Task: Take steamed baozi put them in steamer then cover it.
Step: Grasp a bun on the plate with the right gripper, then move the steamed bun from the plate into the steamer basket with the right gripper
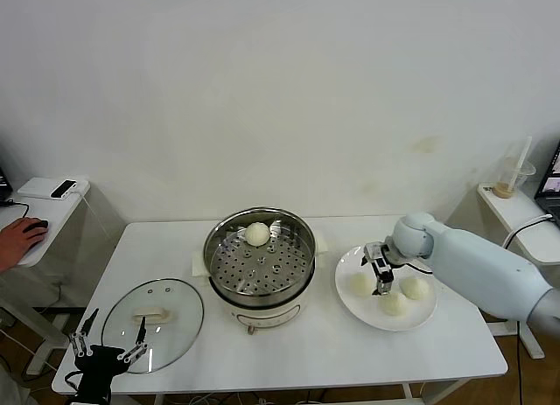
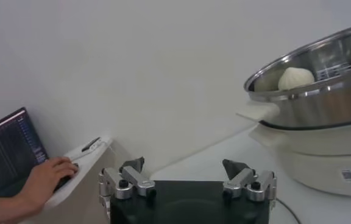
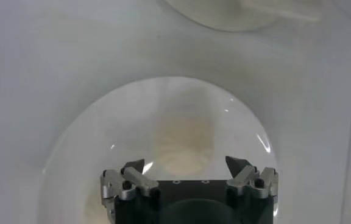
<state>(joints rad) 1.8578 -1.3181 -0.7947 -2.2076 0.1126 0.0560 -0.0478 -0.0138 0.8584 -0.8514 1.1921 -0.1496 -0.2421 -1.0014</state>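
The steel steamer (image 1: 259, 265) stands mid-table on its white base with one baozi (image 1: 257, 234) on the far side of its perforated tray; the left wrist view shows that steamer (image 2: 322, 97) and baozi (image 2: 295, 78) too. Three more baozi (image 1: 362, 283) (image 1: 393, 303) (image 1: 414, 287) lie on a white plate (image 1: 354, 307). My right gripper (image 1: 381, 278) hangs open over the plate among them, and a blurred baozi (image 3: 184, 143) sits just beyond its open jaws (image 3: 184, 163). The glass cover (image 1: 153, 324) lies flat at the left. My left gripper (image 1: 109, 339) (image 2: 183, 165) waits open at the table's front left corner.
At the far left, a person's hand (image 1: 19, 239) rests on a side table beside a phone (image 1: 63, 189), with a laptop (image 2: 8, 158) close by. Another side table at the right carries a plastic cup (image 1: 514, 176). A white wall stands behind the table.
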